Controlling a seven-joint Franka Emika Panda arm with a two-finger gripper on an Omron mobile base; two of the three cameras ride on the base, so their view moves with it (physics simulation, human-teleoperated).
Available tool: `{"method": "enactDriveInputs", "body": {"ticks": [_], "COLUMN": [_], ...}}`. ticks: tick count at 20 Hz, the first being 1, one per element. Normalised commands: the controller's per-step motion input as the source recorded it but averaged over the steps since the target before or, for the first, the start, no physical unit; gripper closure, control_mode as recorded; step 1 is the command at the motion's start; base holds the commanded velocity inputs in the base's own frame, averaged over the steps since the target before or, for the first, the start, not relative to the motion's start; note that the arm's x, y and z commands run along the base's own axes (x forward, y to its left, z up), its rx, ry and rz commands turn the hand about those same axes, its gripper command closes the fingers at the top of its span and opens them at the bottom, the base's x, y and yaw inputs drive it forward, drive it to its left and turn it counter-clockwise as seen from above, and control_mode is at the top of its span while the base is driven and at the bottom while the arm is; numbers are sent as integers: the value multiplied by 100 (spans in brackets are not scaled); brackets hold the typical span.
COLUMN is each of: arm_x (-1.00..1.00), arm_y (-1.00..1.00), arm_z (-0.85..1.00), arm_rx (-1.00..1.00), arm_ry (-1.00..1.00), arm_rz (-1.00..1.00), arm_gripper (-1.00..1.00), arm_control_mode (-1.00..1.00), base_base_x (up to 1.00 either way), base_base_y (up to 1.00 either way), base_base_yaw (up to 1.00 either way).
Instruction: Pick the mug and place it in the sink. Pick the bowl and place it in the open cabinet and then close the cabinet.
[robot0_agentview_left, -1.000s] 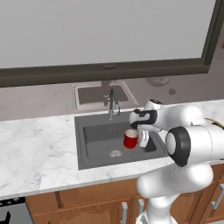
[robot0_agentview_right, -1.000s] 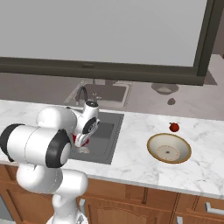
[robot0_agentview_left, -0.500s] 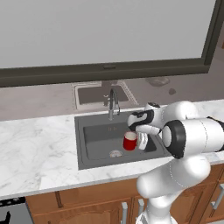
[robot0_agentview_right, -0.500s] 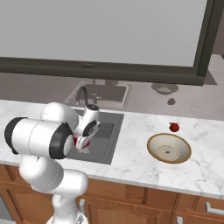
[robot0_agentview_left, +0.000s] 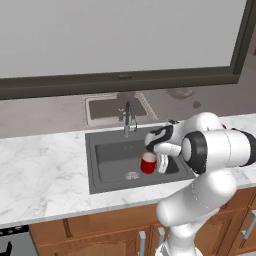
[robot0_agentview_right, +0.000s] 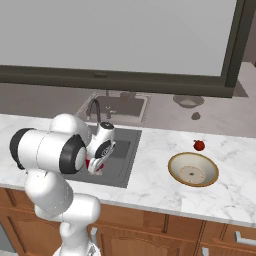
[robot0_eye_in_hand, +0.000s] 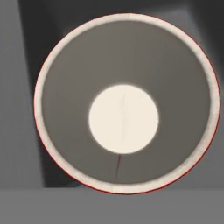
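Marble counter (robot0_agentview_left: 45, 170) surrounds the sink (robot0_agentview_left: 112, 155); the gripper (robot0_agentview_left: 156, 162) hangs low in its right half, pinching the mug (robot0_agentview_left: 148, 163) near the drain. Farther right, the bowl (robot0_agentview_right: 193, 169) sits on the counter; a small red fruit (robot0_agentview_right: 199, 145) lies just beyond it.

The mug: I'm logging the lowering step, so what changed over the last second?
The hand, shut on the mug, carried it leftward and lower in the left base view, deeper into the sink. It has not let go. The bowl, the small red fruit and the faucet stayed put.
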Motion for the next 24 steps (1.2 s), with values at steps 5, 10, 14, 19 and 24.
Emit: {"method": "enactDriveInputs", "body": {"ticks": [5, 10, 14, 19, 24], "arm_x": [1, 4, 10, 17, 25], "arm_y": [-8, -11, -2, 0, 0], "arm_z": [-16, -14, -15, -15, -13], "arm_rx": [0, 0, 0, 0, 0], "arm_ry": [-3, -3, -2, -2, -6], "arm_rz": [0, 0, 0, 0, 0], "arm_gripper": [100, 100, 100, 100, 100], "arm_control_mode": [-100, -100, -100, -100, -100], "base_base_x": [0, 0, 0, 0, 0], "base_base_y": [0, 0, 0, 0, 0], "base_base_yaw": [0, 0, 0, 0, 0]}}
